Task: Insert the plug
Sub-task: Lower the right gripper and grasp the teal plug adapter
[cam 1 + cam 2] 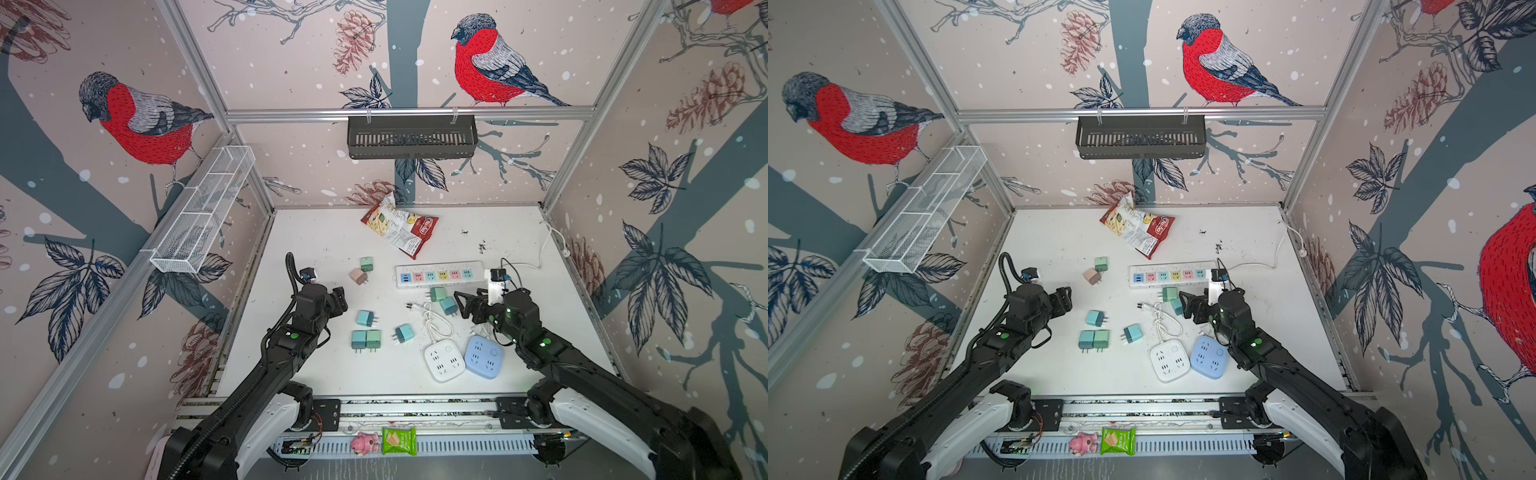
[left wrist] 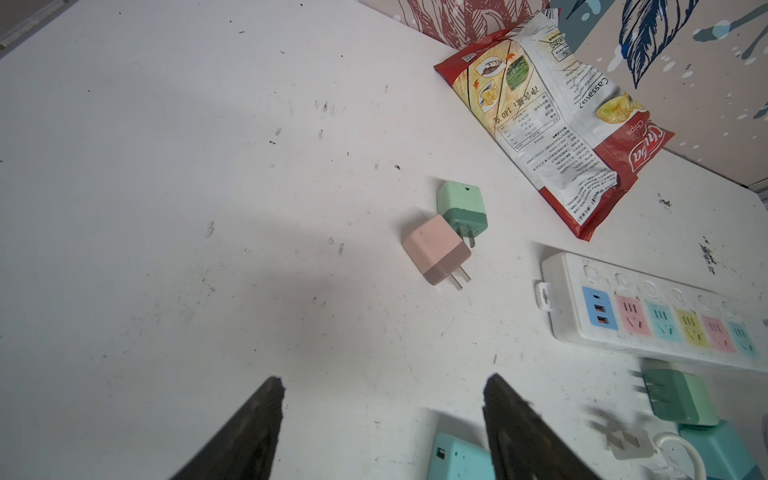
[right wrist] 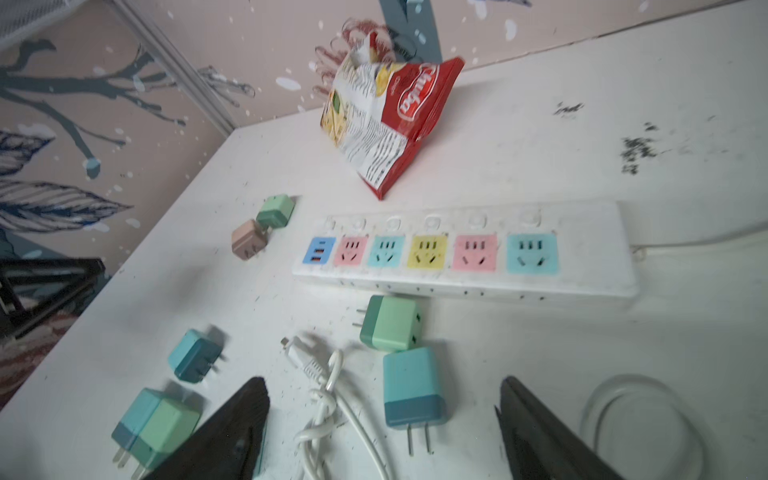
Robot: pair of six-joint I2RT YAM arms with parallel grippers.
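Note:
A white power strip (image 1: 440, 274) (image 3: 582, 249) with coloured sockets lies across the middle of the table, all sockets bare. Several small plug adapters lie loose around it. My right gripper (image 1: 462, 304) (image 3: 382, 382) hangs open well above a blue plug (image 3: 413, 388) (image 1: 448, 306), which lies flat on the table beyond its fingers with its prongs toward the wrist. A green plug (image 3: 390, 328) lies beside it, next to the strip. My left gripper (image 1: 340, 298) (image 2: 384, 382) is open and holds nothing, over bare table, with a teal plug (image 2: 457, 457) (image 1: 365, 318) by one finger.
A pink plug (image 1: 358, 276) and a green plug (image 1: 366, 263) lie left of the strip. A chips bag (image 1: 401, 228) sits behind it. A tangled white cable (image 1: 432, 320), a white square socket (image 1: 444, 360) and a blue one (image 1: 483, 357) lie in front. More plugs (image 1: 366, 340) lie near the middle.

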